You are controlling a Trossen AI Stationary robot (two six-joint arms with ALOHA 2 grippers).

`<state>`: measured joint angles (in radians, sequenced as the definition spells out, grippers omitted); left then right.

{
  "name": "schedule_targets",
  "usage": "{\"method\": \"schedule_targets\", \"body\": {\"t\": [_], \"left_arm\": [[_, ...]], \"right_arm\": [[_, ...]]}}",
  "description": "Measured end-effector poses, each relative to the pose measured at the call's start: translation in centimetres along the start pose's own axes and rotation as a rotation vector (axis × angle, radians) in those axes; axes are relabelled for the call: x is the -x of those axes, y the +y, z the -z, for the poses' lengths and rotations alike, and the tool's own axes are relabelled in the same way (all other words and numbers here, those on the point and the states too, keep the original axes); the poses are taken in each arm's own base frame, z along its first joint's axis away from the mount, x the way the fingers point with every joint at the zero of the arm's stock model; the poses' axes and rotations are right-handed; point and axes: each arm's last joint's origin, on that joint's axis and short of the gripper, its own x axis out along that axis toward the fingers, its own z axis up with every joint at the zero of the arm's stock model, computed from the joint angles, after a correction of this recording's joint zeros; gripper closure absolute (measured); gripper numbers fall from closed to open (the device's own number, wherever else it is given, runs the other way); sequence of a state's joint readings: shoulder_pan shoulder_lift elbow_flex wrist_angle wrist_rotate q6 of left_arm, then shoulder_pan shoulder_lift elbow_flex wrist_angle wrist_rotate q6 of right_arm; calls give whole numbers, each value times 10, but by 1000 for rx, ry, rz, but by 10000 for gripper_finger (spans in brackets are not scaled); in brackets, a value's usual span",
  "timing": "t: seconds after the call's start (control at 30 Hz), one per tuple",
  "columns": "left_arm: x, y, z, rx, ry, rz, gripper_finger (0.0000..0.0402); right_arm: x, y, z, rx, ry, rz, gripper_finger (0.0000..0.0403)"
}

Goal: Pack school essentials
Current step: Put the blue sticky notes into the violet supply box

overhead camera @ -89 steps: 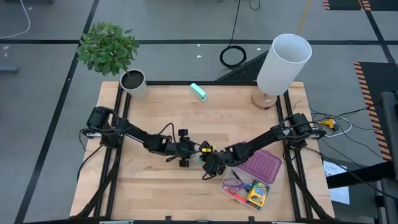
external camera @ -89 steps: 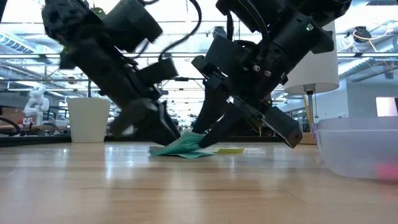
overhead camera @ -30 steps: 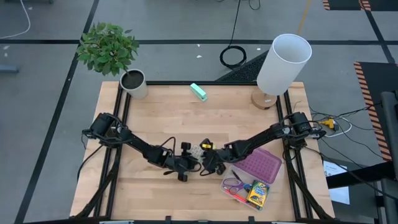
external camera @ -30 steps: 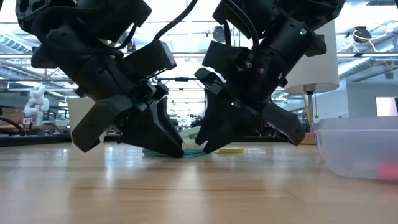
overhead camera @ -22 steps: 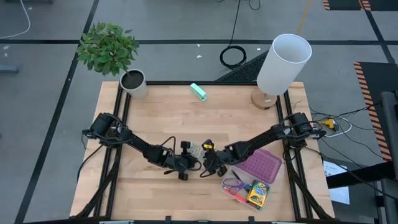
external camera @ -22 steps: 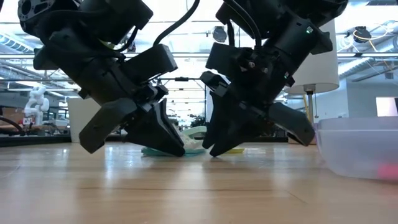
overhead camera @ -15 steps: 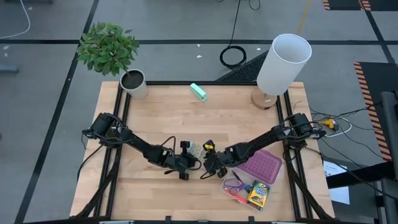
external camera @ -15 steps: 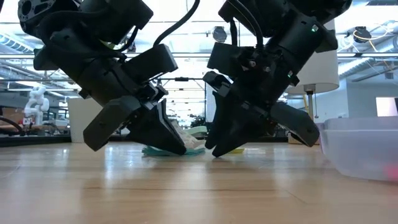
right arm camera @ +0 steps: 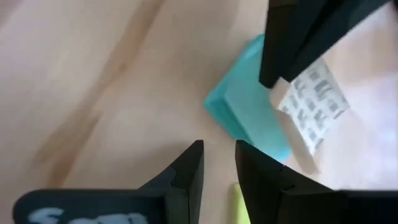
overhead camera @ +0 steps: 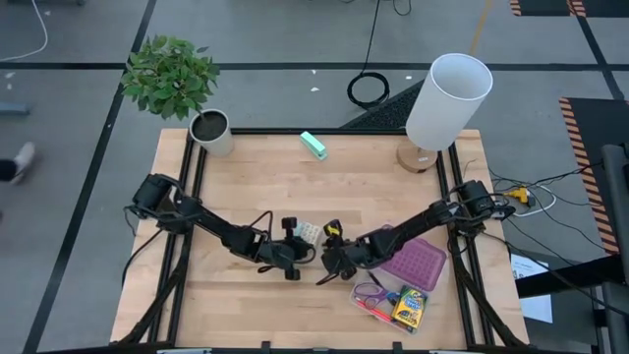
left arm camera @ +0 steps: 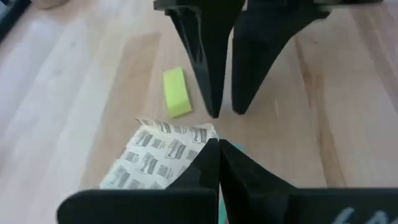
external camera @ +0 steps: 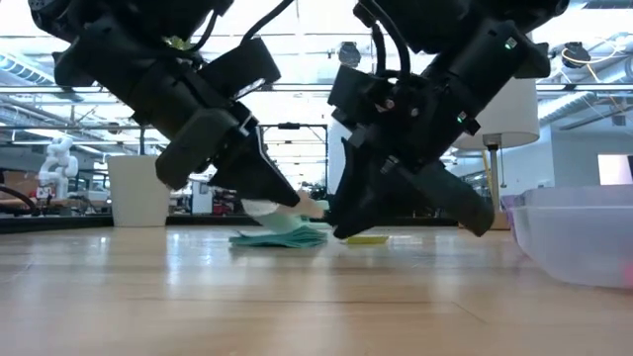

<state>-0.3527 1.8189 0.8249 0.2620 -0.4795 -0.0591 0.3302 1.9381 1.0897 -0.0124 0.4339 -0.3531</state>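
The small stationery set is a teal pad (right arm camera: 245,115) with a white printed sheet (left arm camera: 155,155) on it. It lies at the table's middle, between both grippers. My left gripper (left arm camera: 217,146) is shut on the sheet. My right gripper (right arm camera: 217,155) stands low beside the pad's edge, its fingers a narrow gap apart with bare wood between them. A tiny yellow eraser (left arm camera: 177,93) lies flat on the table beside the set. Scissors, a red pen and a crayon box lie in a clear box (overhead camera: 388,300) near the front right. My left gripper pinches a corner of the white printed sheet (left arm camera: 202,138) between its two fingertips. The fingers slant down from the table's left side. The sheet's held part (external camera: 265,209) is raised off the table, while the teal pad (external camera: 282,237) below it lies on the wood.
A purple lid (overhead camera: 413,264) lies beside the clear box, under my right arm. A teal block (overhead camera: 314,146), a potted plant (overhead camera: 209,131) and a white lamp (overhead camera: 444,98) stand along the far edge. Bare wood shows at the front left.
My left gripper has risen from the table, and the white sheet's held part has come up with it. The teal pad has stayed on the wood. My right gripper has stayed low beside the pad.
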Motion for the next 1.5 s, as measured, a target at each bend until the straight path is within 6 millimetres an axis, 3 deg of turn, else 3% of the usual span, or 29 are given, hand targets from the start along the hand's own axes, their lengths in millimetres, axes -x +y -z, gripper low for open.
{"method": "schedule_targets", "body": {"t": [0.2, 0.57, 0.73, 0.93, 1.13, 1.33, 1.5], "left_arm": [[0, 0, -1, 7, 0, -11, 401], [5, 0, -1, 13, 19, -17, 399], [7, 1, 4, -2, 76, 35, 378], [17, 6, 1, 68, 117, 70, 324], [36, 29, -9, 75, 139, 24, 293], [16, 56, 6, 135, 234, 103, 320], [-2, 55, 12, 134, 215, 197, 365]], "right_arm": [[5, 4, -8, 52, -25, 103, 308], [5, 4, -12, 26, -82, 86, 234], [4, 3, -12, 37, -101, 32, 236], [2, 1, -11, 28, -111, -9, 251], [2, 1, -11, 9, -115, -15, 264], [0, -2, -10, 30, -104, 0, 269], [-3, -8, -5, 45, -65, 30, 269]]}}
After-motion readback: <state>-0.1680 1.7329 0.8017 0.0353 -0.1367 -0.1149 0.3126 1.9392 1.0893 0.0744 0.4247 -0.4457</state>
